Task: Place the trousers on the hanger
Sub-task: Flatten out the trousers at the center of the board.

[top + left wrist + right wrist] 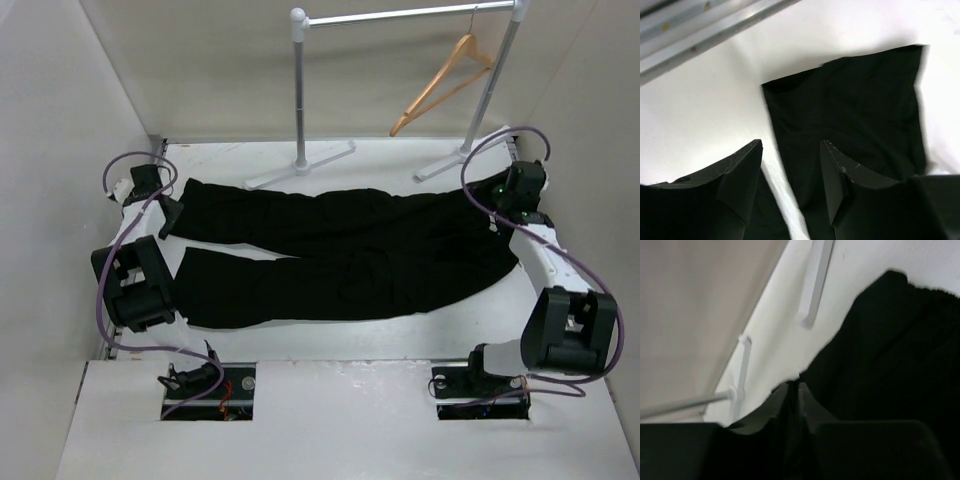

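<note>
The black trousers [350, 250] lie flat on the white table, legs pointing left and waist at the right. The tan wooden hanger [430, 95] hangs by its hook from the rail at the back right, with nothing on it. My left gripper [166, 214] is open at the hem of the far leg; in the left wrist view [790, 150] the edge of the leg [855, 105] runs between its fingers. My right gripper [503, 213] is at the waist's far corner; in the right wrist view [794, 388] its jaws are pressed together on a thin fold of the trousers [890, 350].
A white rail [410, 15] on silver-grey posts stands at the back, its white feet [300, 165] resting on the table just beyond the trousers. Grey walls close in on both sides. A metal strip [695, 32] runs along the table's left edge.
</note>
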Controlling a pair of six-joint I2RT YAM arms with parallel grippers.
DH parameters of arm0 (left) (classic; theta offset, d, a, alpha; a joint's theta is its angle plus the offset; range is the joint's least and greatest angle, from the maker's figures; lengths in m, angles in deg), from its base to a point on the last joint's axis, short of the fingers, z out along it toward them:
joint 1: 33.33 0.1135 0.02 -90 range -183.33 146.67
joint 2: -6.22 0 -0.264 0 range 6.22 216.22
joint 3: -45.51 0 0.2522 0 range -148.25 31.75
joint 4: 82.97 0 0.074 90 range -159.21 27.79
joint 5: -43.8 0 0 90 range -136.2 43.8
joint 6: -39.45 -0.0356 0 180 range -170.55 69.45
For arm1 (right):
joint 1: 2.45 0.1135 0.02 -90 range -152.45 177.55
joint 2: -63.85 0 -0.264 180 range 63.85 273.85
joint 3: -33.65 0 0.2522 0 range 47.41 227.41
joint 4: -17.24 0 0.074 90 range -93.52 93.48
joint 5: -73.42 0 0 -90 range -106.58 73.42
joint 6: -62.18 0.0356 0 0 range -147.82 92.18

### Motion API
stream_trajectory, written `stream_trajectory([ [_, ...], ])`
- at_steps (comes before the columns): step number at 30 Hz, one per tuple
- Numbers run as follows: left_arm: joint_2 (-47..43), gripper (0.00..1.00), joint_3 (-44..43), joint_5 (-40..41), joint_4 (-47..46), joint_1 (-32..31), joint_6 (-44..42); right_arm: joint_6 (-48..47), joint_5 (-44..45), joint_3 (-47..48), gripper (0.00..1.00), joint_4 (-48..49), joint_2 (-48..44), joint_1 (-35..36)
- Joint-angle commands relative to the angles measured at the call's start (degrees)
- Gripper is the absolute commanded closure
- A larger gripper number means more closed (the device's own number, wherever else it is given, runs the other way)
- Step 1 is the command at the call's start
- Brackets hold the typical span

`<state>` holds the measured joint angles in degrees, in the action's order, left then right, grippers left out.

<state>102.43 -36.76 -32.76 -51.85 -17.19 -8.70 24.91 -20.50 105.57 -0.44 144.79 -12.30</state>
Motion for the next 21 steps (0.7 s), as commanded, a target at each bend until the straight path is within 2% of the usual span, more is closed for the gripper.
stream_trajectory([
  [1, 3.3, 0.52, 1.7, -7.0, -3.3, 1.5, 1.0, 0.6, 1.1, -6.6, 0.85, 0.0, -3.8, 2.5],
  [4, 6.2, 0.53, 0.9, -9.0, -4.4, 1.7, 0.4, -0.3, -0.9, -11.5, 0.84, -0.3, -9.2, 6.0],
  [7, 7.9, 0.54, 0.8, -9.4, -5.5, 2.4, 0.6, -0.7, -0.9, -16.4, 0.76, -1.1, -14.9, 11.3],
  [8, 8.2, 0.58, 0.9, -9.6, -5.8, 2.6, 0.7, -0.9, -1.0, -18.1, 0.73, -1.1, -16.8, 13.7],
  [12, 8.2, 0.89, 1.0, -7.0, -4.5, 4.9, 0.7, 0.3, -0.1, -25.1, 0.65, -1.8, -23.3, 20.7],
  [14, 8.4, 0.95, 0.8, -5.6, -2.6, 7.4, 1.2, 1.2, 0.1, -28.3, 0.62, -2.3, -26.4, 22.5],
  [18, 5.5, 0.91, 1.2, -4.9, -2.0, 8.9, 2.2, 1.0, 0.1, -30.7, 0.51, -5.6, -31.3, 22.9],
  [21, 1.1, 0.63, 2.1, -3.5, -2.0, 6.9, 2.2, 0.3, 0.0, -31.0, 0.43, -8.1, -33.8, 23.0],
])
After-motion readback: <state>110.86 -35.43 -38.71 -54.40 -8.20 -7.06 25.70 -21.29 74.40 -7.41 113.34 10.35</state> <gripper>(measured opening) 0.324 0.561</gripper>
